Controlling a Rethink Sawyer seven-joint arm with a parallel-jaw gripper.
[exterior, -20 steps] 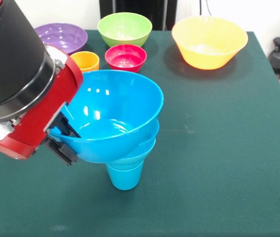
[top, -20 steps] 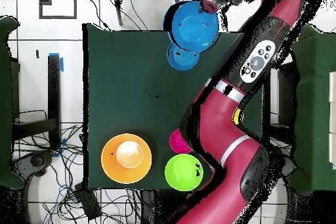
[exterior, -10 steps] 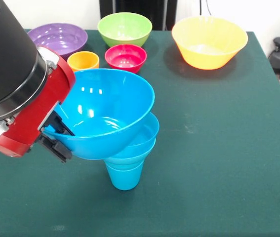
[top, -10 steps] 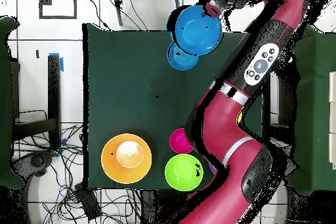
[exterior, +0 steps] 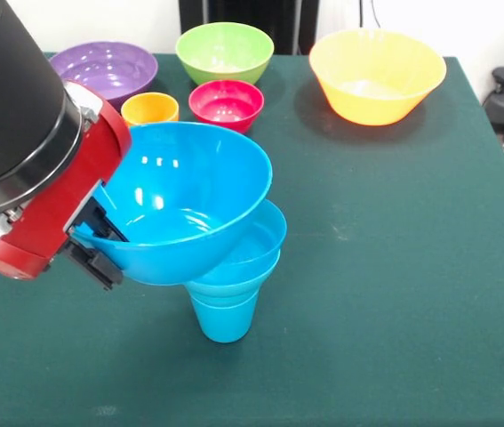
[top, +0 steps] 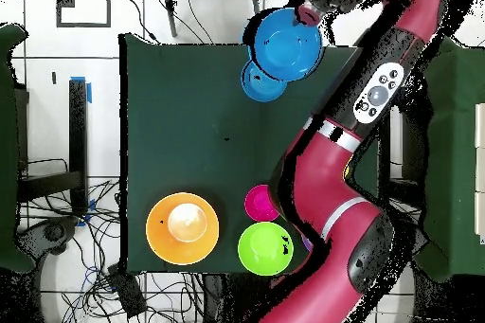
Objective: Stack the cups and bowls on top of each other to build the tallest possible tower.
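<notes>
My gripper point(exterior: 100, 245) is shut on the left rim of a large blue bowl point(exterior: 176, 200), one finger inside and one outside. The bowl hangs tilted, lapping over the left side of the tower. The tower is a blue cup point(exterior: 225, 318) standing on the table with smaller blue bowls point(exterior: 259, 247) nested in it. In the overhead view the held blue bowl point(top: 287, 43) sits off-centre from the tower point(top: 258, 82), with the gripper point(top: 308, 13) at the bowl's rim.
At the back stand a purple bowl point(exterior: 109, 67), a green bowl point(exterior: 225, 49), a red bowl point(exterior: 226, 102), an orange cup point(exterior: 150, 108) and a big yellow-orange bowl point(exterior: 376, 71). My arm's thick wrist fills the left side.
In the front view the held blue bowl and my gripper have shifted left, so more of the tower's top bowl shows on the right. The tower has stayed put.
</notes>
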